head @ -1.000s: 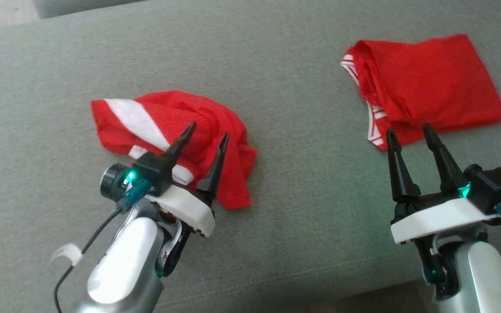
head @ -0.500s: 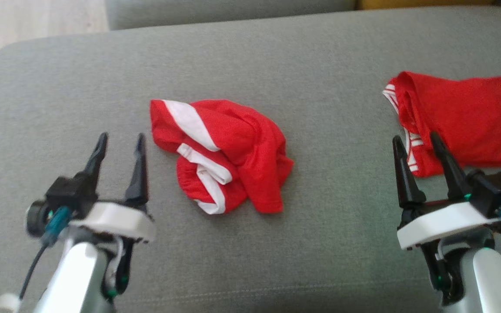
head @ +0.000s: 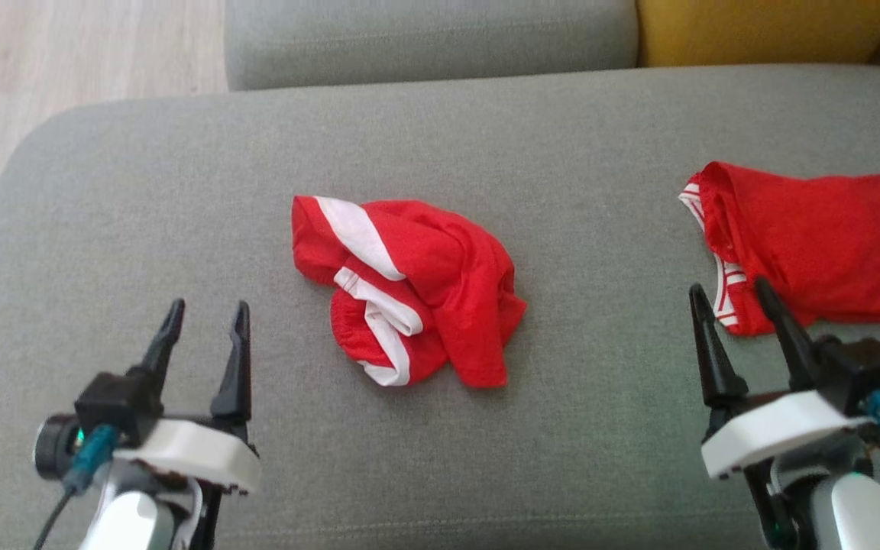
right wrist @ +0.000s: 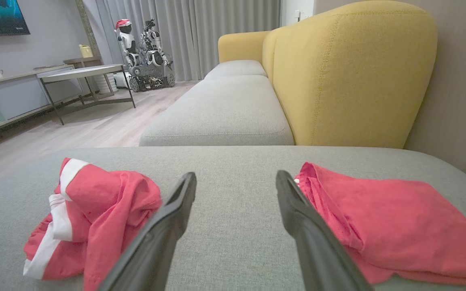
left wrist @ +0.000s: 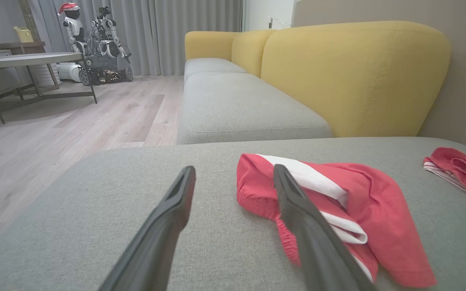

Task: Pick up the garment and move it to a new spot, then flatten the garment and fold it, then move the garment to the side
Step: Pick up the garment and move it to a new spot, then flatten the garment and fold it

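Crumpled red fabric garment with white stripes [head: 409,294] lay bunched near the middle of the wide grey fabric sofa cushion [head: 180,191], untouched by either arm. Left gripper [head: 208,305] sat at lower left of the head view, well apart from the crumpled garment, which was ahead and to its right. Its two dark fingers were spread wide with nothing between them. In the left wrist view the garment sat just past the right-hand finger, partly covered by it, with bare cushion in the gap between the fingers.

Right gripper [head: 729,287] sat at lower right, fingers likewise spread and holding nothing. The crumpled garment was well off to its left. A second red fabric garment with white-striped trim [head: 807,244], folded roughly flat, lay on the same cushion at the right. The right gripper's outer finger overlapped that garment's near corner in the head view, probably just over it, contact hard to judge. The right wrist view showed the folded piece just beside that finger and the crumpled one beyond the other.

Yellow upholstered backrest [head: 761,30] stood behind the cushion, and pale wooden floor [head: 66,61] showed at upper left.
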Available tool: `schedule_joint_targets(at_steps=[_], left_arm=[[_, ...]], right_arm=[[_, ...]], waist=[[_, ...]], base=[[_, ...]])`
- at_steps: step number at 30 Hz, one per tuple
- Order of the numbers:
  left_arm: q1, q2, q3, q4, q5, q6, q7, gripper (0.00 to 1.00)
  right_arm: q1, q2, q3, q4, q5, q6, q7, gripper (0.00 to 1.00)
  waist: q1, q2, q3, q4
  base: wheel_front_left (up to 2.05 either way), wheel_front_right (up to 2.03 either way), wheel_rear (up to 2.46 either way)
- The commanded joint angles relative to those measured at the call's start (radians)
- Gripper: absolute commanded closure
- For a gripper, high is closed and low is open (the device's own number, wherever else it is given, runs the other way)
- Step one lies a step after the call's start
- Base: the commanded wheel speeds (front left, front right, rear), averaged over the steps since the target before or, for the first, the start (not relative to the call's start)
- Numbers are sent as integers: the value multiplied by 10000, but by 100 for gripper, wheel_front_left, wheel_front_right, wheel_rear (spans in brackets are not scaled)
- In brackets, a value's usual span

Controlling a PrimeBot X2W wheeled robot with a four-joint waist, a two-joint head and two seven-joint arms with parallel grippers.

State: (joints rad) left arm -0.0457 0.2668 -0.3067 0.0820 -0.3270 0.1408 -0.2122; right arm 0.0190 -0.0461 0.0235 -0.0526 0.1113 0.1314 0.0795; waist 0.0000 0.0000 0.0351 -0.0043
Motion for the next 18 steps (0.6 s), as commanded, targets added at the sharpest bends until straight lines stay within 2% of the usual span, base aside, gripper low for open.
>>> schedule_joint_targets(at_steps=[1, 18], left_arm=[[-197, 268, 347, -407, 86, 89, 24, 0], [370, 417, 308, -782, -24, 294, 163, 0]], right_arm=[[-108, -41, 184, -409, -63, -7, 58, 0], [268, -41, 100, -723, 85, -7, 228, 0]], waist=[[0, 0, -181, -5], [0, 0, -506, -27]], base=[[0, 0, 0], [0, 0, 0]])
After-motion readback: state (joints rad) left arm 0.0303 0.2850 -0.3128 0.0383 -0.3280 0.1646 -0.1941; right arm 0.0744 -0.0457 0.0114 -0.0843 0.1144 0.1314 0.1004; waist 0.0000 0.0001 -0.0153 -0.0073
